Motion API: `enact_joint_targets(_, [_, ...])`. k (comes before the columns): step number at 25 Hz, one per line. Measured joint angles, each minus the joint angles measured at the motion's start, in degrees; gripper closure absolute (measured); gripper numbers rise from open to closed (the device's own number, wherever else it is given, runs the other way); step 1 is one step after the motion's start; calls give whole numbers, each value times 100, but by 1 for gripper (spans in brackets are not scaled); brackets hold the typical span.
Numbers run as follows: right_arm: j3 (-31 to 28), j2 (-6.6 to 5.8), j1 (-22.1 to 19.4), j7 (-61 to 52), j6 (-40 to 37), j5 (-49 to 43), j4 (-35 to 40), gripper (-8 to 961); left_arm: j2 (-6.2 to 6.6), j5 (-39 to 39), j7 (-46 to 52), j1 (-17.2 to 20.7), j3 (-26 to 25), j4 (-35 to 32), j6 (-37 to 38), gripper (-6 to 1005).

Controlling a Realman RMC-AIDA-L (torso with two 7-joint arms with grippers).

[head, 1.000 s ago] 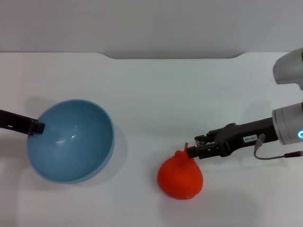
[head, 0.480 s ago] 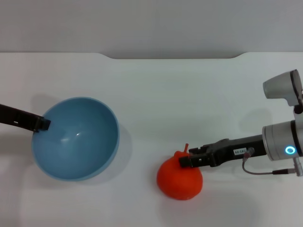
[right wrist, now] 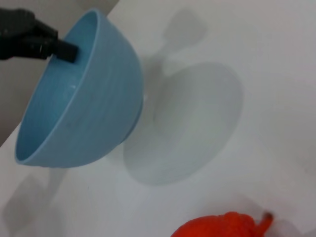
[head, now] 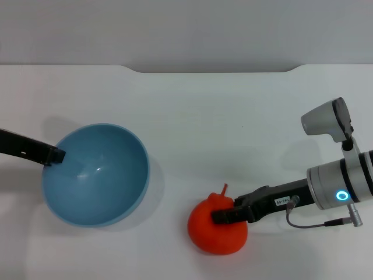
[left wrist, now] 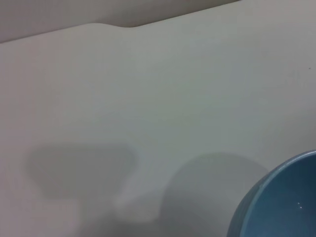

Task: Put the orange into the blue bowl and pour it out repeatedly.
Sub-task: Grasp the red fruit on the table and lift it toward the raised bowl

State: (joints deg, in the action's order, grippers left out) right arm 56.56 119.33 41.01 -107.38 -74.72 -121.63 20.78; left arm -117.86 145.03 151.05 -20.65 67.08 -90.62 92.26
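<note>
The right gripper (head: pixel 220 211) is reached in low from the robot's right, its arm stretched nearly level across the white table (head: pixel 221 116), and its dark fingers are pressed against the right side of the orange (head: pixel 215 228), which sits directly at the tip. Whether the fruit is actually clamped cannot be told.

The left gripper (head: pixel 55 156) is extended from the robot's left and is closed on the near rim of the blue bowl (head: pixel 96 174). The bowl is held tilted and raised off the table, well apart from the orange.
</note>
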Motion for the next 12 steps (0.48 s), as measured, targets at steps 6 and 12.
enact_joint_targets(6, [38,1,-15,0,-115,74,34,592,2,6,-3,0,60,6,1,1001])
enact_joint_targets(12, [8,-50,-425,0,-534,482,528,755,5,9,-5,-82,141,53,0,1001])
